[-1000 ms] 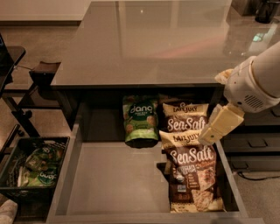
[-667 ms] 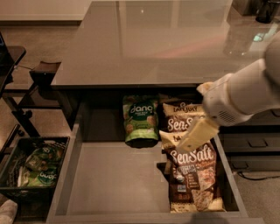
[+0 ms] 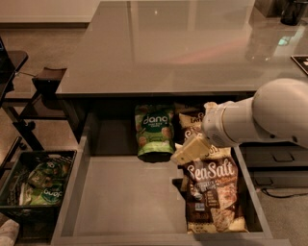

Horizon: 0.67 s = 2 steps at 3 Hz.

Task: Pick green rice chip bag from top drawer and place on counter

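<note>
The green rice chip bag [image 3: 154, 130] stands at the back of the open top drawer [image 3: 115, 202], just under the counter's front edge. The counter [image 3: 168, 48] is a glossy grey worktop above it. My white arm reaches in from the right. My gripper [image 3: 188, 151], with cream-coloured fingers, hangs over the drawer just right of the green bag's lower corner, above the front brown bag. It holds nothing that I can see.
Brown-and-cream "Sea Salt" bags [image 3: 211, 192] lie along the drawer's right side. A black wire basket [image 3: 36, 187] with green bags sits on the floor at the left. A dark stand [image 3: 48, 79] is left of the counter. A dark object [image 3: 293, 12] stands at the counter's far right.
My arm has swung left across the drawer. The gripper has moved from over the right-hand brown bags to just beside the green bag.
</note>
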### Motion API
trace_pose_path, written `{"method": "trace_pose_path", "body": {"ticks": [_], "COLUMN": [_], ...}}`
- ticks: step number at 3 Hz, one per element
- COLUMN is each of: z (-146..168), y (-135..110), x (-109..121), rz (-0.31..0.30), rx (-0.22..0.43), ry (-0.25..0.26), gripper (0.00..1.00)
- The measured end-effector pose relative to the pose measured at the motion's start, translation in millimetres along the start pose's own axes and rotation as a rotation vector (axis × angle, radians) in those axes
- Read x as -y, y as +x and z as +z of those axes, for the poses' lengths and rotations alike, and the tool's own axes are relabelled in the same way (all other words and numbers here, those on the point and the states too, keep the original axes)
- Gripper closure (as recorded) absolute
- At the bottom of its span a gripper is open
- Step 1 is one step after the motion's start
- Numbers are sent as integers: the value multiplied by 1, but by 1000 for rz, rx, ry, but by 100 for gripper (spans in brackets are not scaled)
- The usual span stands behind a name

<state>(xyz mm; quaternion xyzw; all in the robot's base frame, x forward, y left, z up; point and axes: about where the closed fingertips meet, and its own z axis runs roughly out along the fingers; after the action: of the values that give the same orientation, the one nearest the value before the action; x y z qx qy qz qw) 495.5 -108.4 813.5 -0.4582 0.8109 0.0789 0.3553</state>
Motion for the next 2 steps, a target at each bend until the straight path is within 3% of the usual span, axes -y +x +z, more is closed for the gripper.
{"method": "trace_pose_path", "body": {"ticks": [1, 2], "z": [21, 29], "y": [-4, -12], "x": [17, 32], "rz": [112, 200], "rx": [63, 54], "ry": [46, 64], "gripper": [0, 0]}}
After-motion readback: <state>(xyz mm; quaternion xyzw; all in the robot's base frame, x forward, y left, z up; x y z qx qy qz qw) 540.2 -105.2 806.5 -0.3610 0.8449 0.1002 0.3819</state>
